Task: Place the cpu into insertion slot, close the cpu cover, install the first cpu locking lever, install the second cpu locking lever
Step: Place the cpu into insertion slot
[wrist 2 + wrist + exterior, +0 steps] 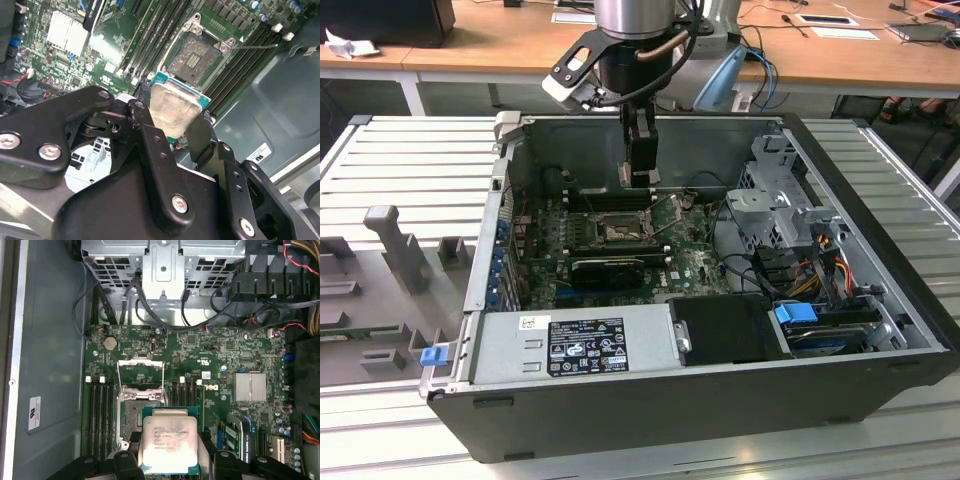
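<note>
1. Step one of the job is in hand; the claw (640, 182) hangs inside the computer case (650, 415), above the socket (195, 56).
2. The claw is clenched on the chip (167, 446); its fingers (200, 137) pinch two opposite edges, and the pale metal top faces both wrist views.
3. The chip is in the air, close to the socket but not in it; in the first wrist view it overlaps one side of the socket.
4. The socket is bare and dark, with nothing seated; the cover (142, 394) stands swung up off it on the side away from the chip, so the way in looks open.
5. A thin lever (257, 46) juts out beside the socket, apparently unlatched; cover and both levers are not yet done.
6. My read: the next move calls for centring the chip over the socket, edges square to its rim, held level, then lowered gently; a tilt or an offset could hurt the contacts; which corner goes where, I cannot tell.
</note>
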Controlling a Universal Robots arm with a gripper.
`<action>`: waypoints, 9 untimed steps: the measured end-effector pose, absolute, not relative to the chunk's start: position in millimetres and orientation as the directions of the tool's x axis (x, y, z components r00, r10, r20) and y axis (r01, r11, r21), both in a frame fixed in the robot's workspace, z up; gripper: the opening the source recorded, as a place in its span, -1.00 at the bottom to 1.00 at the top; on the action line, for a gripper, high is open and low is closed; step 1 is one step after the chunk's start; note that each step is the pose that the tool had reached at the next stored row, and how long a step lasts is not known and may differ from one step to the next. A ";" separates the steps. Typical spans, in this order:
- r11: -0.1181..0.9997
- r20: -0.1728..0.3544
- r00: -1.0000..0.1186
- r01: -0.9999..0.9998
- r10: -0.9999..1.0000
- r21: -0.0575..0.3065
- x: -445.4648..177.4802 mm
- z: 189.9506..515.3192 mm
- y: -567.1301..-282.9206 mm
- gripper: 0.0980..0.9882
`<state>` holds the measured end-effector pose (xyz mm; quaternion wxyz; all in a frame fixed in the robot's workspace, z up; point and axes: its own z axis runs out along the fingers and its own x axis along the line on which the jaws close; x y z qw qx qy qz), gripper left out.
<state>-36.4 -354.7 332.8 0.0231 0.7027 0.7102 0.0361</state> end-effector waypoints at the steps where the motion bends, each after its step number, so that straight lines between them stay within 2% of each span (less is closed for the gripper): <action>1: 0.009 0.019 -0.011 0.996 1.000 0.083 -36.7 331.5 -354.7 -0.04; 9: 0.008 0.029 -0.011 0.997 1.000 0.081 -37.5 324.4 -354.7 -0.04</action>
